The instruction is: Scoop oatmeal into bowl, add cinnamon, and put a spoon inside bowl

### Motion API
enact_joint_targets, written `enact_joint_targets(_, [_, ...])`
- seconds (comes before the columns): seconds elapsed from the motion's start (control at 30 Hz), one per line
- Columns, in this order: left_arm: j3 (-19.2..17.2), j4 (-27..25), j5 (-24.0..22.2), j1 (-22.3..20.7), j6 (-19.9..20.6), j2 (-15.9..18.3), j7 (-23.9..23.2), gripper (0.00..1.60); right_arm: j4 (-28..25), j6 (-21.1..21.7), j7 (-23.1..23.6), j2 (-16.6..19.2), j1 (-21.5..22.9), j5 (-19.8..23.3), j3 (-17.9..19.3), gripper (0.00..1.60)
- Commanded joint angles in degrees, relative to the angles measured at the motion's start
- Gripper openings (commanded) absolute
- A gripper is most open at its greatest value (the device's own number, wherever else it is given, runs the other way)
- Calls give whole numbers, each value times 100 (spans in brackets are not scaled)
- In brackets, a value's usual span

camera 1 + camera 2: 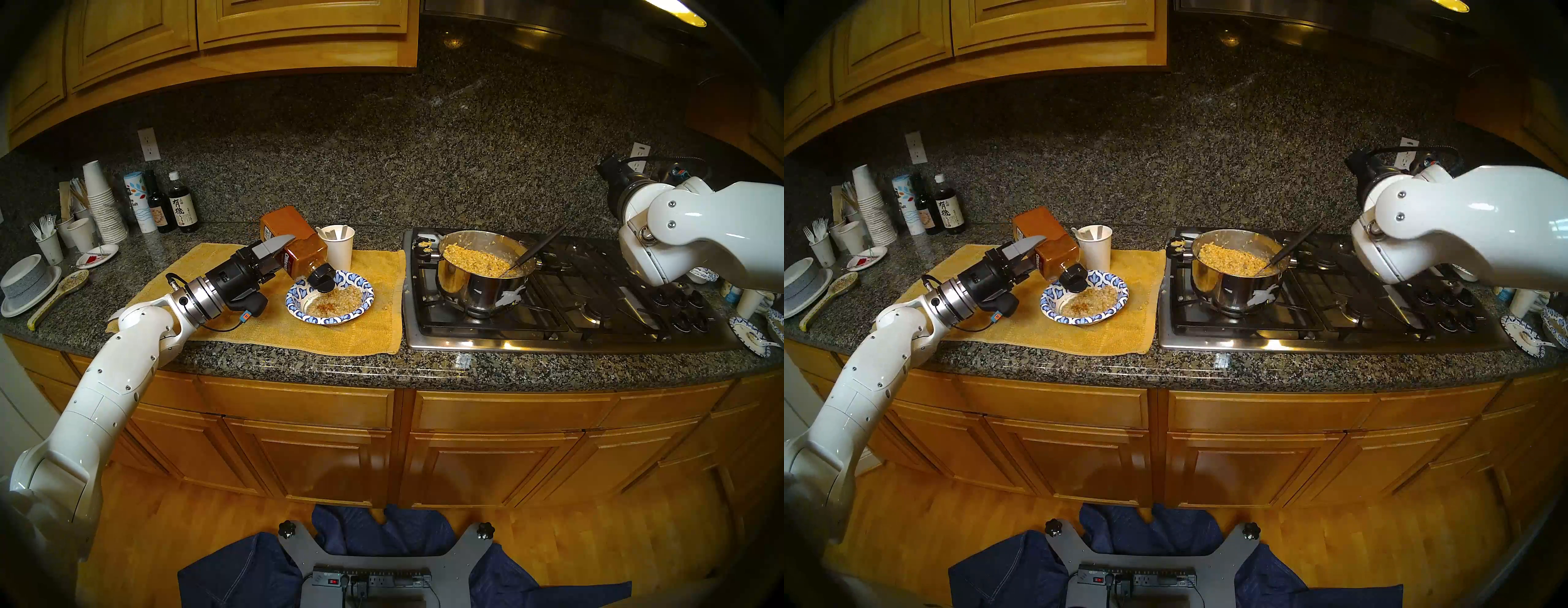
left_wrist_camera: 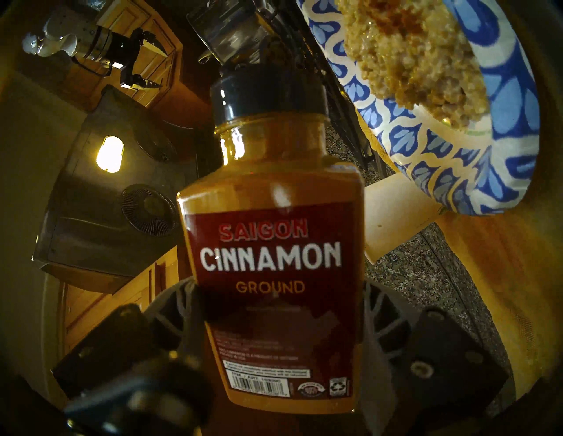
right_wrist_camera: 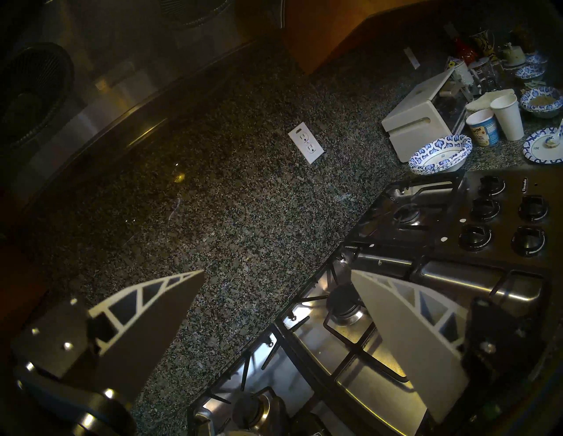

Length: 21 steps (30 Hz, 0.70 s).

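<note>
Cinnamon jar (image 1: 292,242) tipped lid-down over the far-left rim of the blue-and-white bowl (image 1: 365,283), clamped across its labelled body by the left gripper (image 1: 278,254), jaws partly closed on its flat sides. Oatmeal (image 1: 335,299) already heaped in the bowl on the yellow cloth (image 1: 254,327), a brownish dusting showing on top. Right gripper (image 3: 275,319) parked high over the stove (image 1: 572,305), jaws wide apart, holding nothing.

For the shake, judged from here: keep the dark lid (image 1: 321,277) above the oatmeal rather than above the rim, since it now sits close to the bowl's edge and powder could land on the cloth. Short, gentle taps, not a steep pour (ground spice tends to clump, then drop all at once). Enough colour probably down already, so a return to upright seems near. Grip best kept firm and square, the jar being smooth plastic. White plastic spoons (image 1: 339,232) stand in the paper cup (image 1: 339,250) just behind the bowl; none in the bowl yet.

Readable on the dark red label in the left wrist view: "SAIGON", "CINNAMON", "GROUND", plus a barcode and recycling mark; smaller print too blurred. Japanese characters on a dark sauce bottle (image 1: 182,210) at far left, and "Salt" on the white canister (image 1: 139,206) beside it.
</note>
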Motion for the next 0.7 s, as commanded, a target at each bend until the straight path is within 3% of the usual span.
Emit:
enact_joint_targets(0.0, [-178, 49, 73, -614, 219, -87, 404, 0, 65, 2, -150, -18, 177, -53, 103, 160])
enact_joint_targets(0.27, [-293, 183, 290, -791, 346, -204, 545, 0, 68, 2, -133, -29, 179, -26, 97, 160])
enact_joint_targets(0.67, [-181, 642, 599, -1144, 496, -293, 929, 0, 70, 2, -169, -48, 196, -11, 94, 160])
